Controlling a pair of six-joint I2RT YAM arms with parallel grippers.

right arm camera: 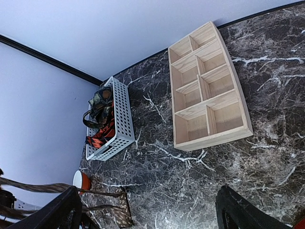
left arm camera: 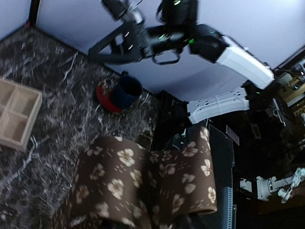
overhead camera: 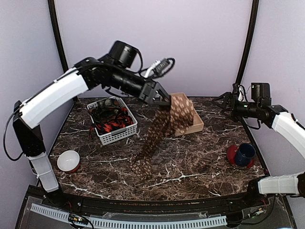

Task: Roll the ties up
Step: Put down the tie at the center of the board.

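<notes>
A brown tie (overhead camera: 157,129) with tan flowers hangs from my left gripper (overhead camera: 162,98), raised over the table's middle. Its narrow end lies on the marble (overhead camera: 142,168) and shows in the right wrist view as the brown tie's tail (right arm camera: 116,217). In the left wrist view the brown fabric (left arm camera: 143,181) drapes over the fingers and hides the jaws. More ties (overhead camera: 112,119), red-and-black and dark, are piled in a white basket (overhead camera: 119,137). My right gripper (overhead camera: 224,100) is raised at the back right, open and empty, fingers wide apart (right arm camera: 147,217).
A wooden divided box (overhead camera: 196,125) stands behind the hanging tie, also seen as the wooden box (right arm camera: 214,139). A blue mug (overhead camera: 245,153) on a red saucer sits front right. A white-and-red bowl (overhead camera: 68,161) sits front left. Purple walls enclose the table.
</notes>
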